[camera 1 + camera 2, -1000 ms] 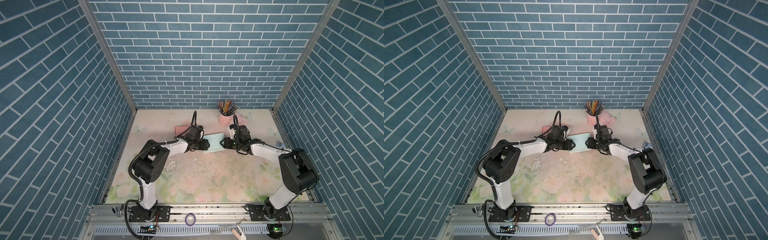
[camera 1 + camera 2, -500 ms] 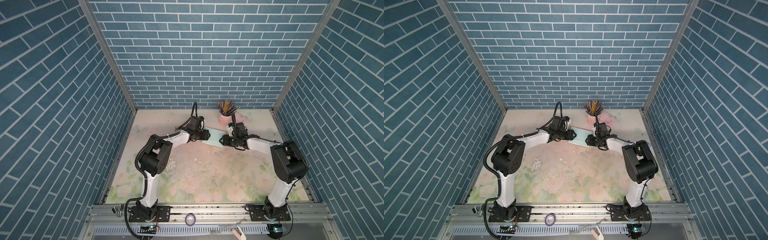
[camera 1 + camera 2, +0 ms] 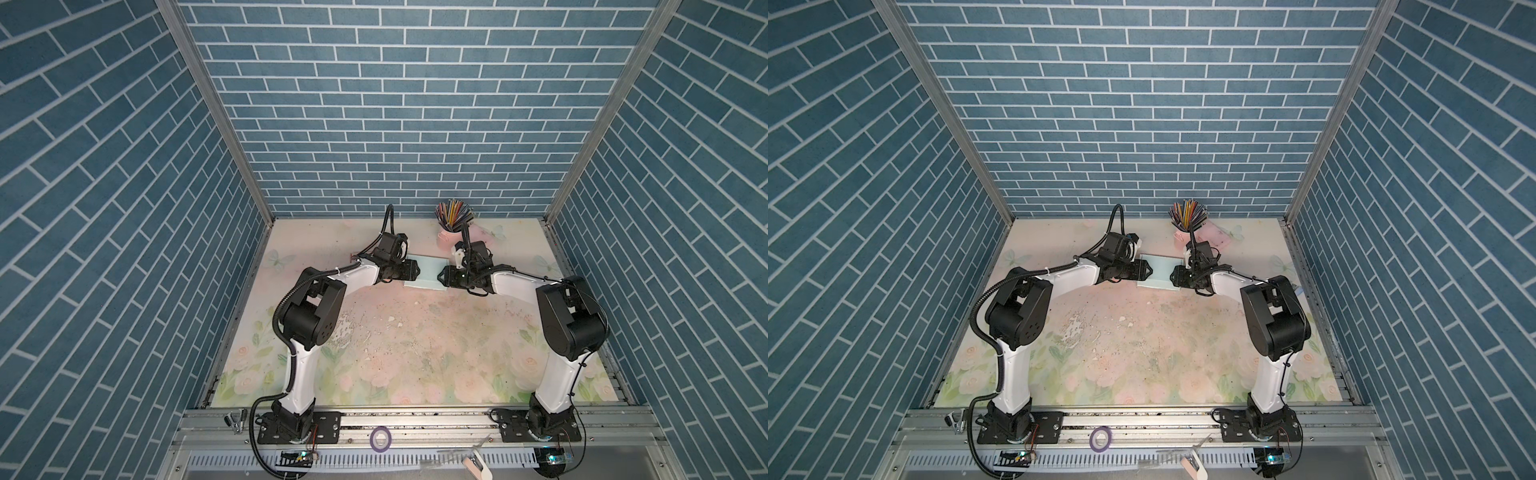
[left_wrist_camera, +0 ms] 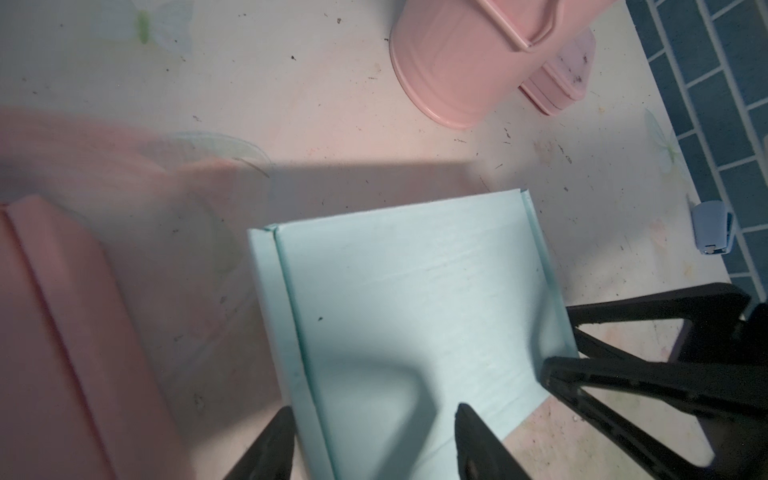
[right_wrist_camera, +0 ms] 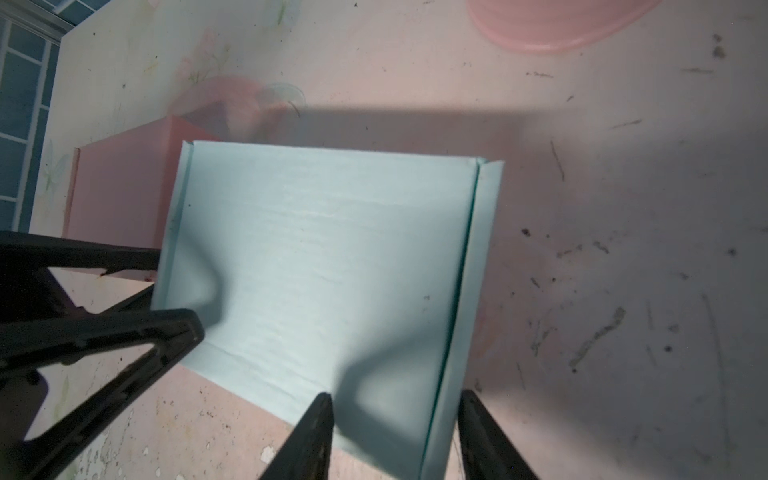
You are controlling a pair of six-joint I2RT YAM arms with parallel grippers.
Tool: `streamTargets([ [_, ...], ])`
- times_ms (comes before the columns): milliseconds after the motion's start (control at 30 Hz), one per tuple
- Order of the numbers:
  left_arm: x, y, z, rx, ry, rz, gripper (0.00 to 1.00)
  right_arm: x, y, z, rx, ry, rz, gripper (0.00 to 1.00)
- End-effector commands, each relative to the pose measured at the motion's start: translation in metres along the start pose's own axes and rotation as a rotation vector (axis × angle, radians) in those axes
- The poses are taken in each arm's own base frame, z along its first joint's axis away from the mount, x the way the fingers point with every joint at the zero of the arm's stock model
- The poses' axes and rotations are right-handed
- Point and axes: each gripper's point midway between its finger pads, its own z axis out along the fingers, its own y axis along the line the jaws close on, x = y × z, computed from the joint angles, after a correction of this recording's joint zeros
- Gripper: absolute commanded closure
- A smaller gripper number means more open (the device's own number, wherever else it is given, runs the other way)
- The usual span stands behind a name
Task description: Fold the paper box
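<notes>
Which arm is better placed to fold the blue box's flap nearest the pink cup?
Right, likely: right gripper straddles that flap of the blue box, jaws open; left gripper is at the opposite edge.

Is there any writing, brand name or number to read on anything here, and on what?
No readable text anywhere.
The light blue paper box, the pink metal bucket and the pink folded paper piece are plain.
The small lit circuit board at the front edge is too small to read.
</notes>
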Motion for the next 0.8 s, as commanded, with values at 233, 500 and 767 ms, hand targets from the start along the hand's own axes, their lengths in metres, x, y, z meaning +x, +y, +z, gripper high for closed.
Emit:
streamTargets([
  [233, 0.003, -0.027, -0.032, 0.047, -0.008, 0.057, 0.09, -0.022, 0.024, -0.038, -0.023, -0.094, -0.1, 0.29],
  [500, 0.017, -0.035, -0.078, 0.054, -0.034, 0.076, 0.01, -0.016, 0.032, -0.082, 0.028, -0.138, -0.153, 0.22],
  [767, 0.058, -0.045, -0.137, 0.052, -0.049, 0.121, 0.0, 0.01, 0.048, -0.124, 0.046, -0.196, -0.216, 0.21],
])
